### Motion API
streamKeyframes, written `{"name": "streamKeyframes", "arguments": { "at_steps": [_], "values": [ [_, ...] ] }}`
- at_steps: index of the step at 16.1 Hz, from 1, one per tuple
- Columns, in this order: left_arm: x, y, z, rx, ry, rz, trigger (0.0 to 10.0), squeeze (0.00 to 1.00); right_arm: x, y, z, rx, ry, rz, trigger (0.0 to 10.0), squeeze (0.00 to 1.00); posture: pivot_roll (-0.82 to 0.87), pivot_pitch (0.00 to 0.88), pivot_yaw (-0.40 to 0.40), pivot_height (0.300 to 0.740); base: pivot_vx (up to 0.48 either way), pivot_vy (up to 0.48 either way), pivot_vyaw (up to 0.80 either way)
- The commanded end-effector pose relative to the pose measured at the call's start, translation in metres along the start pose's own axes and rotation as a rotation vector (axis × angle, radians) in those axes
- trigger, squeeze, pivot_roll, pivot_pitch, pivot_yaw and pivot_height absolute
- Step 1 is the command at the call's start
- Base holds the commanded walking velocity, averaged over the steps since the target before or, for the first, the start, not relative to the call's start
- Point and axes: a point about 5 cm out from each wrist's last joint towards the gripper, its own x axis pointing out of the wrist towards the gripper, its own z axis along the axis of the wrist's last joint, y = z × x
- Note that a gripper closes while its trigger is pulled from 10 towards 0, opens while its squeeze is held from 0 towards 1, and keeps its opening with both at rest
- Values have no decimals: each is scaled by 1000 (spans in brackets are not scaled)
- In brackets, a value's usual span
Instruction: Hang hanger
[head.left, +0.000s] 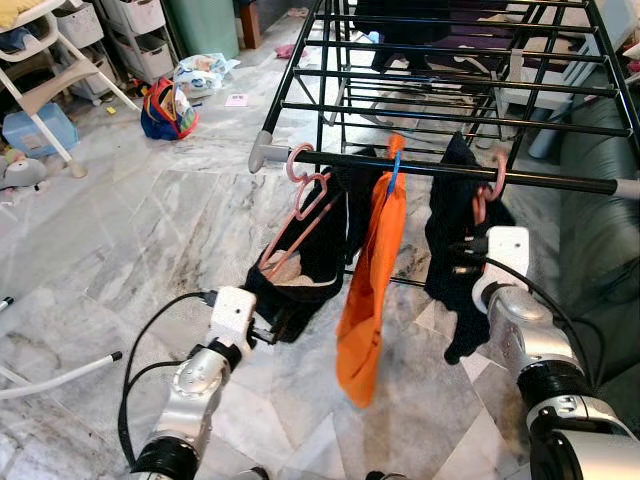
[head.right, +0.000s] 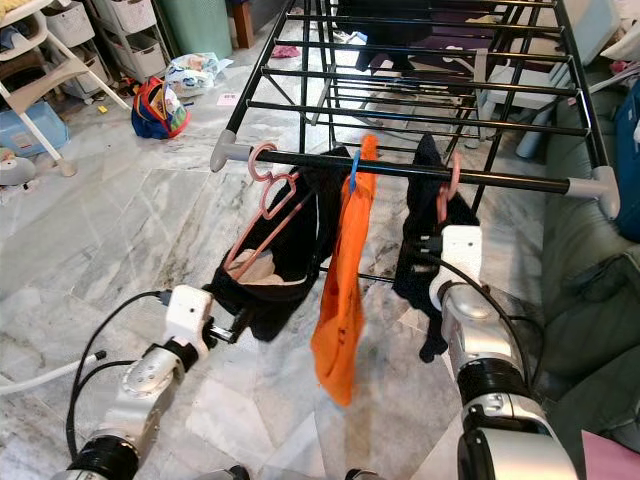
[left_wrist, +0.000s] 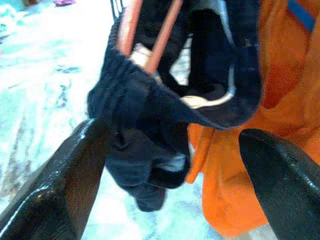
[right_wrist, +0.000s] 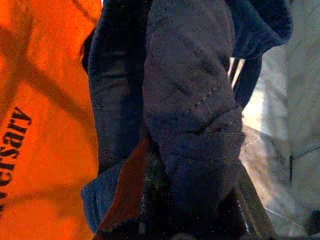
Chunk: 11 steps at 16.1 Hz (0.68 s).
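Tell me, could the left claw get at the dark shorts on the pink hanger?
Probably yes: the left claw hangs open right at the dark shorts, nothing between them. The orange garment hangs beside.

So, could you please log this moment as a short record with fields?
rack: black drying rack on marble floor
front bar, robot's left to right: pink hanger with black garment; orange garment on blue hook; dark garment on pink hook
left gripper: open, at the black garment's lower edge
right gripper: against the dark garment, grip unclear
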Motion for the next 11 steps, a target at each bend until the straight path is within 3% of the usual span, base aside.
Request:
{"name": "streamKeyframes", "arguments": {
  "at_steps": [1, 6, 7, 8, 11],
  "values": [
    [-3, 3, -3, -11, 15, 11, 10000, 0, 1, 0, -4, 36, 36, 3, 10000, 0, 14, 167, 22, 740, 0, 0, 0],
    [-5, 3, -5, -21, 28, 12, 10000, 0, 1, -2, -15, 77, 73, 12, 10000, 0, 18, 165, 26, 740, 0, 0, 0],
    [-5, 3, -4, -22, 29, 12, 10000, 0, 1, -3, -16, 91, 72, 11, 10000, 835, 17, 165, 27, 740, 0, 0, 0],
    [-4, 3, -4, -22, 30, 12, 10000, 0, 1, -3, -16, 99, 69, 10, 10000, 1000, 16, 165, 29, 740, 0, 0, 0],
    [-3, 4, -2, -23, 30, 12, 10000, 0, 1, -5, -16, 104, 63, 11, 10000, 1000, 16, 166, 29, 740, 0, 0, 0]
  ]
}}
